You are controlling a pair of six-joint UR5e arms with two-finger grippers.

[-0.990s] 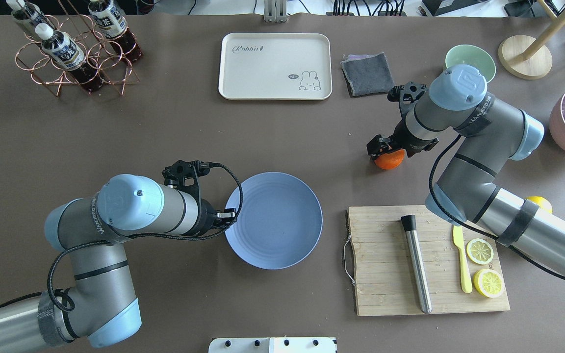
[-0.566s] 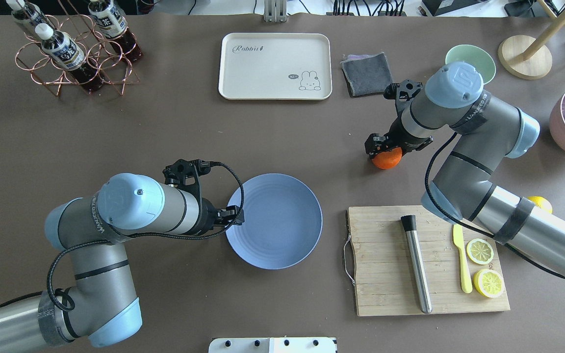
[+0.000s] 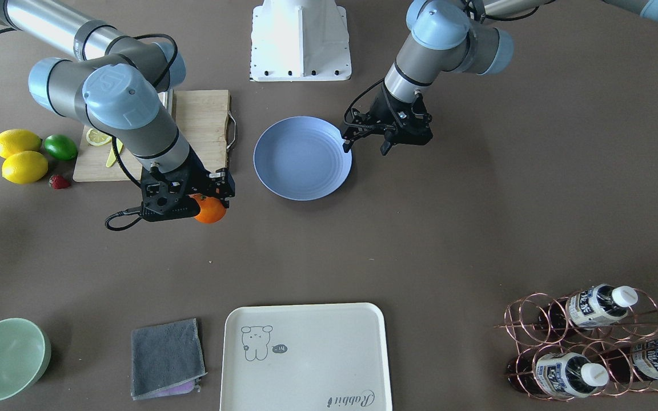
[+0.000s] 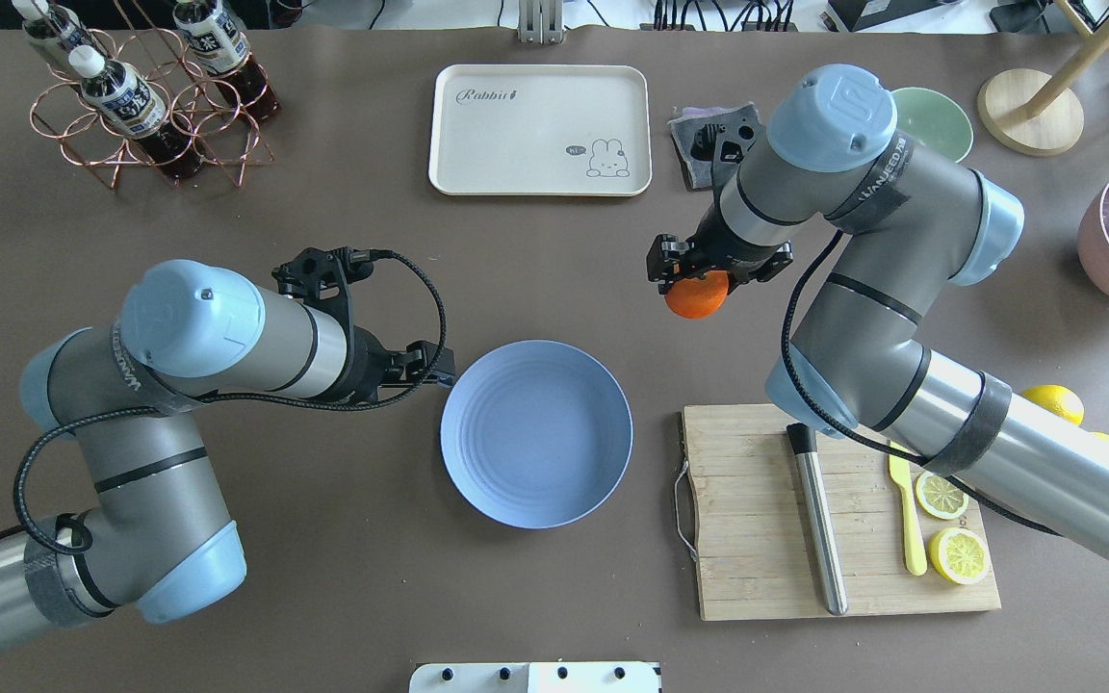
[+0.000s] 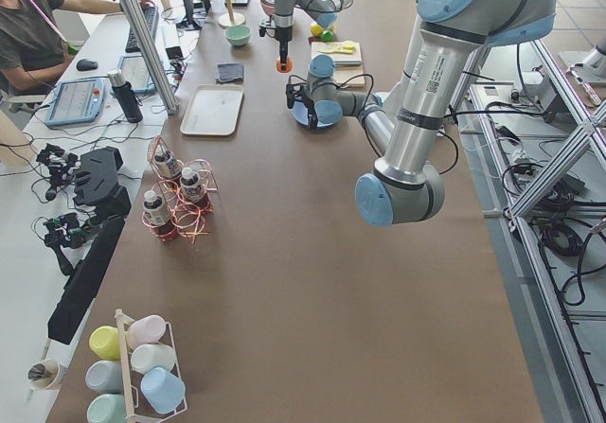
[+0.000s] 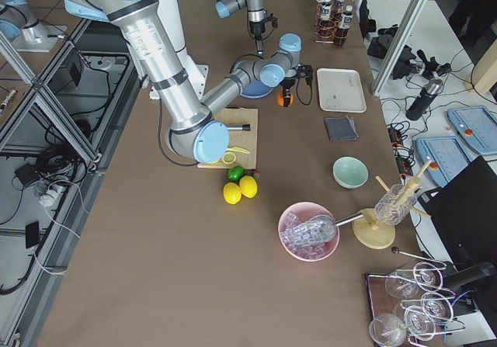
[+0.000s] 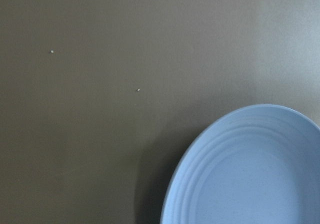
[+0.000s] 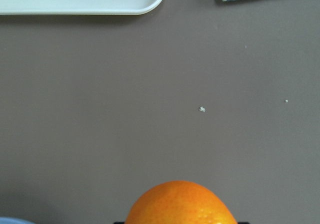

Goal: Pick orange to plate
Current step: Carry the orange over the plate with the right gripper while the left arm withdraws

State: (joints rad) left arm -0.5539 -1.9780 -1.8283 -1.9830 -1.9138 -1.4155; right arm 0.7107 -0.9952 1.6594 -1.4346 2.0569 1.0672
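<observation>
The right end effector (image 4: 699, 277) was clamped on the orange (image 4: 696, 296), its fingers closed against the fruit's sides. The orange sat outside the plate (image 4: 535, 452), apart from its rim on the side toward the grey cloth (image 3: 164, 357); it was held clear of the counter (image 4: 323, 241). The left end effector (image 3: 365, 142) hung just beside the plate's rim on the robot's left, fingers spread and gripping nothing. A wooden cutting board (image 4: 757, 539) lay beside the plate on the robot's right.
</observation>
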